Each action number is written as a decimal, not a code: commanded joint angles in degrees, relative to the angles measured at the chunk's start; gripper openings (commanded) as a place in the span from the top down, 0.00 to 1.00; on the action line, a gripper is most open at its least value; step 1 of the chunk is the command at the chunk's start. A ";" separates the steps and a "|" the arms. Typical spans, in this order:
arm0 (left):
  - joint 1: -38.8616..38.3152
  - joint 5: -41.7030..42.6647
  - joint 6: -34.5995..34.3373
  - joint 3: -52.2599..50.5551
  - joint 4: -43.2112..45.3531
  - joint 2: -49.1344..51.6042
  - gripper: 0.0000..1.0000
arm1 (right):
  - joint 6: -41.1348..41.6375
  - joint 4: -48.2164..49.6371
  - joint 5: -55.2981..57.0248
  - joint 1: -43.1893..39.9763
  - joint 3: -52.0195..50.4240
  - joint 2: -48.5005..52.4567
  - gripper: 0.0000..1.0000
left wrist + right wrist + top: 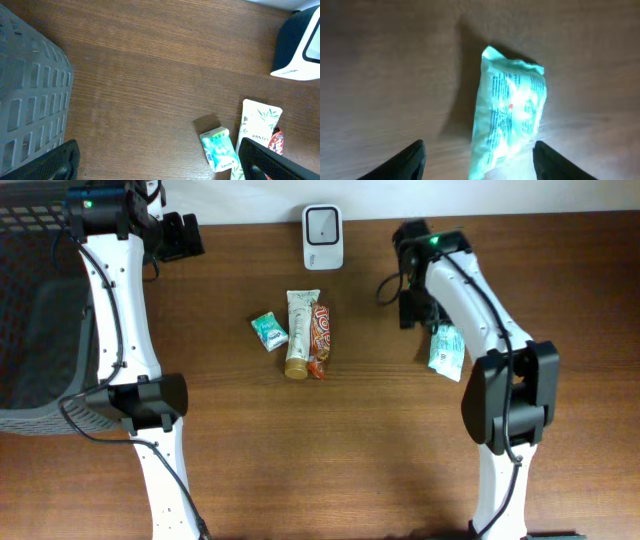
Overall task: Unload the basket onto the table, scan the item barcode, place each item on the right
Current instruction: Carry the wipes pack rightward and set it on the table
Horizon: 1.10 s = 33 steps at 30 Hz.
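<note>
**packet_q:** Where's the thing we're scanning right now, and are we holding it?

**benchside:** The mint-green sachet (512, 107) lies on the wooden table (350, 460) under the right arm, well apart from the barcode scanner (322, 235) at the back edge. The right gripper (480, 167) isn't holding it. Its fingers (410, 162) stand spread either side of the sachet's lower end, not touching as far as we can tell, though the wrist view is blurry. The left gripper (165, 165) is spread wide too, empty, up near the mesh basket (30, 100).

**packet_q:** How do we reckon it handles?

**benchside:** Light and floppy, we'd guess. It's a thin, glossy film pouch, so probably slippery, and it'll sag or fold if pinched at a corner. We'd take it across the narrow width, near the crimped end, and keep the printed face flat. We can't make out the barcode itself.

**packet_q:** Anything in the way?

**benchside:** No. The Pantene tube (300, 332), a red snack wrapper (320, 340) and a small teal packet (268, 330) sit together mid-table, clear of it.
</note>
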 commanded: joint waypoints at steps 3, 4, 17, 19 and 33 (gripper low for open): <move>0.09 0.46 0.74 -0.39 -0.04 0.09 0.01 | 1.33 6.51 11.19 0.20 -9.05 -0.07 0.34; 0.09 0.46 0.74 -0.39 -0.04 0.09 0.01 | 1.33 7.63 11.91 0.20 -10.29 -0.07 0.34; 0.09 0.46 0.74 -0.39 -0.04 0.09 0.01 | 1.31 9.70 0.63 0.24 -9.35 -0.20 0.72; 0.09 0.46 0.74 -0.39 -0.04 0.09 0.01 | -1.44 5.16 -12.68 0.20 -0.68 -0.20 0.73; 0.09 0.46 0.74 -0.39 -0.04 0.09 0.01 | -2.95 22.34 -59.78 -3.17 -16.41 -0.09 0.63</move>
